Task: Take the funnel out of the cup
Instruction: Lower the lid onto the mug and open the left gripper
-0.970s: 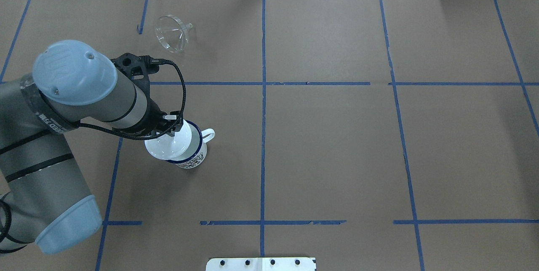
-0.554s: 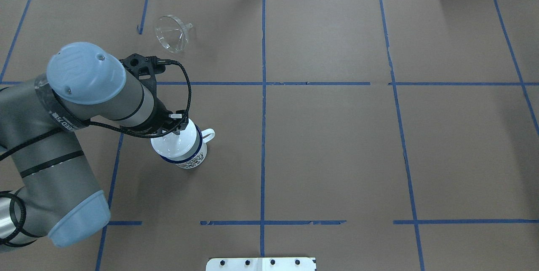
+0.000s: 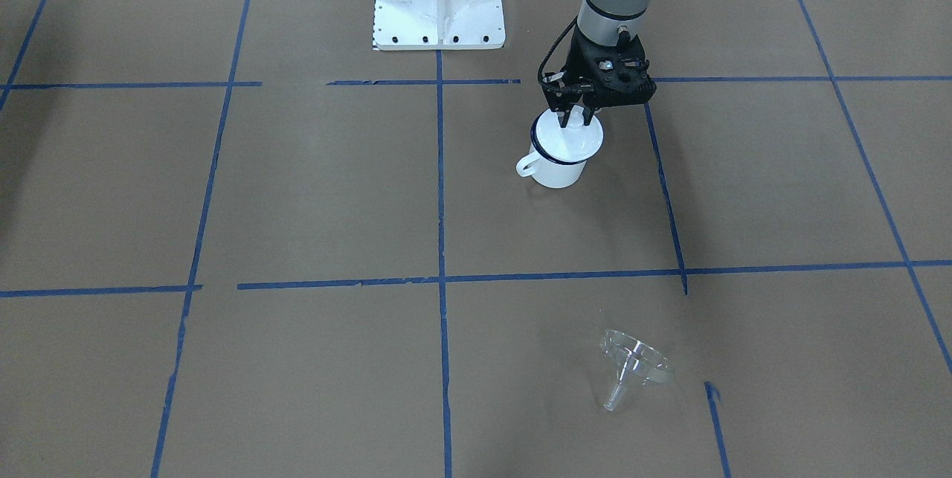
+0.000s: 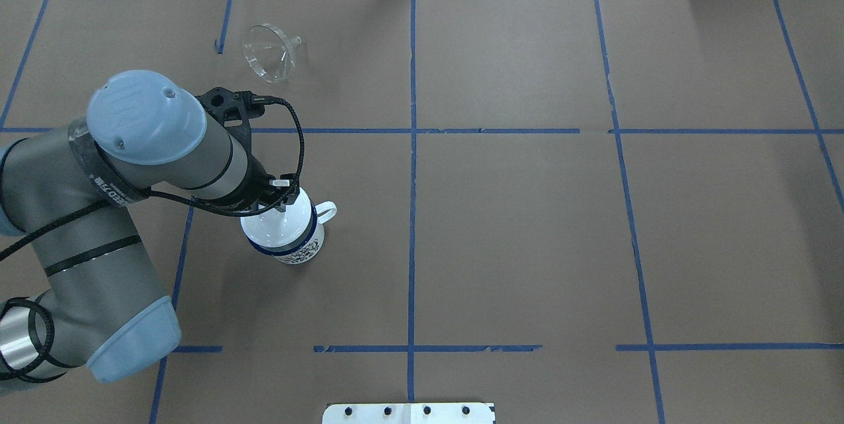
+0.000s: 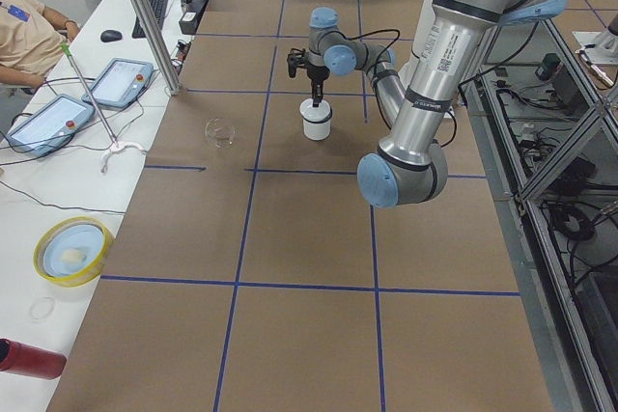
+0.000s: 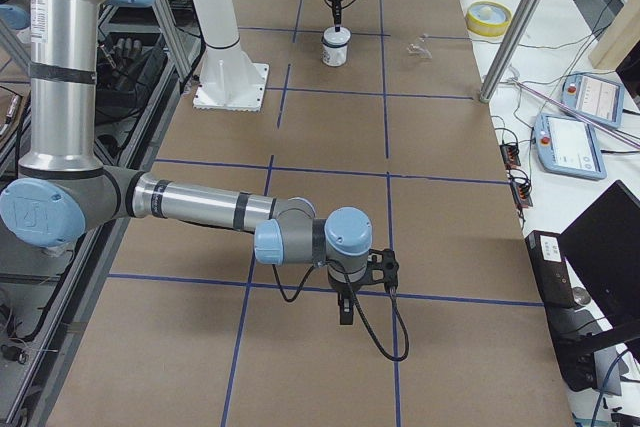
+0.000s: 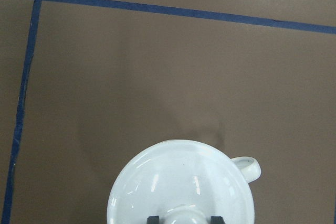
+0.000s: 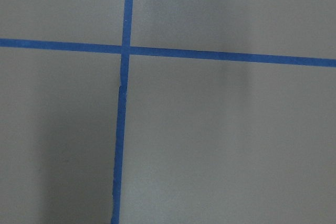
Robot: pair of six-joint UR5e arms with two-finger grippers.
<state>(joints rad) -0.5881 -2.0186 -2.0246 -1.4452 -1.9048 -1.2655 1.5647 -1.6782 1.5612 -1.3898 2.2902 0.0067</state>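
Overhead exterior, checked against a second back: the left gripper (image 4: 282,206) and its arm have slid toward the table's middle. The white lid (image 4: 273,231) pinched in it has come along. Then it hung off the left side of the cup (image 4: 302,249); now it sits nearly square over the mouth. Cup unmoved, handle (image 4: 326,211) pointing at the centre tape line (image 4: 412,213). Funnel (image 4: 269,58) unmoved too: on its side on the brown table (image 4: 527,226), well apart from the cup, toward the far edge.

Left wrist camera: two dark fingertips (image 7: 153,219) clamped either side of the lid's knob (image 7: 184,213). Lid hides the cup's mouth (resting on the rim or hanging just above, I cannot tell from these angles).

Right gripper (image 6: 345,309) shows only from the right-end camera, low over the table, far from cup and funnel; clenched or released, cannot tell.

Writing: dark blue print on the cup's side and white lettering on the left arm's band (image 4: 109,190), both too small to read.
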